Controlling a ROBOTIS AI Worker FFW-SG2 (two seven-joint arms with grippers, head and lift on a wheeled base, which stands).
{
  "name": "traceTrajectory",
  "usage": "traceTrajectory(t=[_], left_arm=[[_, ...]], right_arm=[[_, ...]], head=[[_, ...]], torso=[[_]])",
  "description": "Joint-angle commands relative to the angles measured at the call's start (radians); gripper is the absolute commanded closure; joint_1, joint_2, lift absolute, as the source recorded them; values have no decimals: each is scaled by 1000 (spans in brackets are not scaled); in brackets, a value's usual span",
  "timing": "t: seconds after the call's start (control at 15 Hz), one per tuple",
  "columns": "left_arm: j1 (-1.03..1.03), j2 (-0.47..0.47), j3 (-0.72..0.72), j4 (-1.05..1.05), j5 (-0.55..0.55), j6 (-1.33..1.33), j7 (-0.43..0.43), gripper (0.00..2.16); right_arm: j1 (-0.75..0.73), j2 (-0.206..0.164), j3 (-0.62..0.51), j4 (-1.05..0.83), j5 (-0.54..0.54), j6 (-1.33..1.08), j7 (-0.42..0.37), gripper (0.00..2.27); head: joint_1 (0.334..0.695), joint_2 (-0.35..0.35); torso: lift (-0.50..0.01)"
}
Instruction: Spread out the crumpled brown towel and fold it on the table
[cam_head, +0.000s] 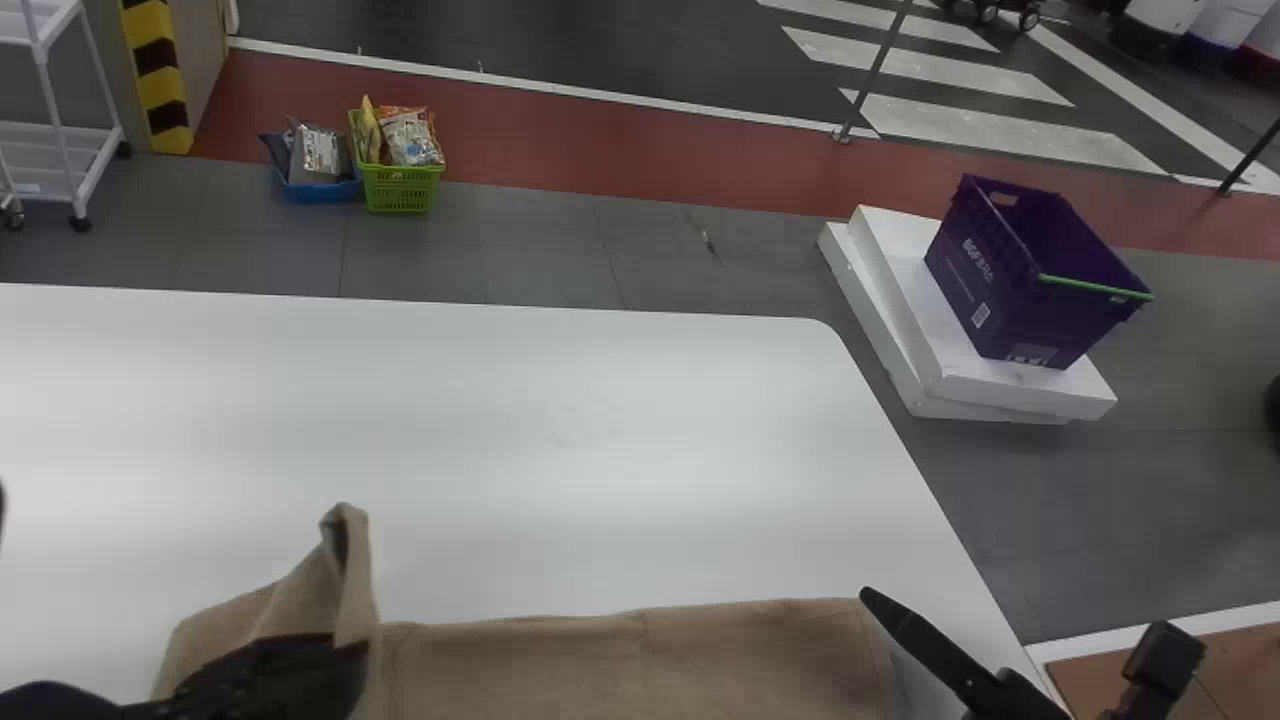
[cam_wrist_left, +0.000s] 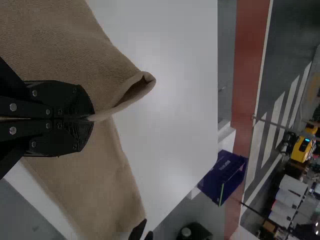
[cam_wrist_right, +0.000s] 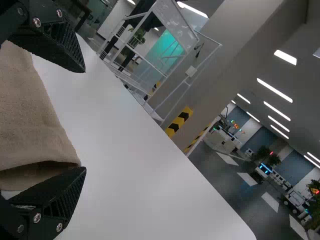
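Likely spreading step: towel (cam_head: 620, 665) at 6 o'clock on counter (cam_head: 500, 430), left tool (cam_wrist_left: 90, 118) at 7 clenching its edge, right tool (cam_wrist_right: 83, 120) at 5 released; next, right should grip, then both straighten

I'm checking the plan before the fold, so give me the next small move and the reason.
Probably ease the right end effector shut on the right end of the towel: its fingers stand apart with cloth between them, and the left end effector grips a raised part, so a second hold should help spread it.
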Motion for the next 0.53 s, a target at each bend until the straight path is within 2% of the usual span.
traceTrajectory(t=[0.0,0.33,0.47], left_arm=[[-10,-8,-137,23,-70,1,34,1713],[-19,-8,-302,168,-58,1,156,1713],[-36,-8,-329,207,13,1,251,1713]], right_arm=[[-5,4,9,5,0,-8,0,130],[-11,4,23,40,3,-41,2,130],[-11,4,26,53,3,-60,2,130]], head=[[695,-350],[695,-350],[695,-350]], torso=[[-127],[-127],[-127]])
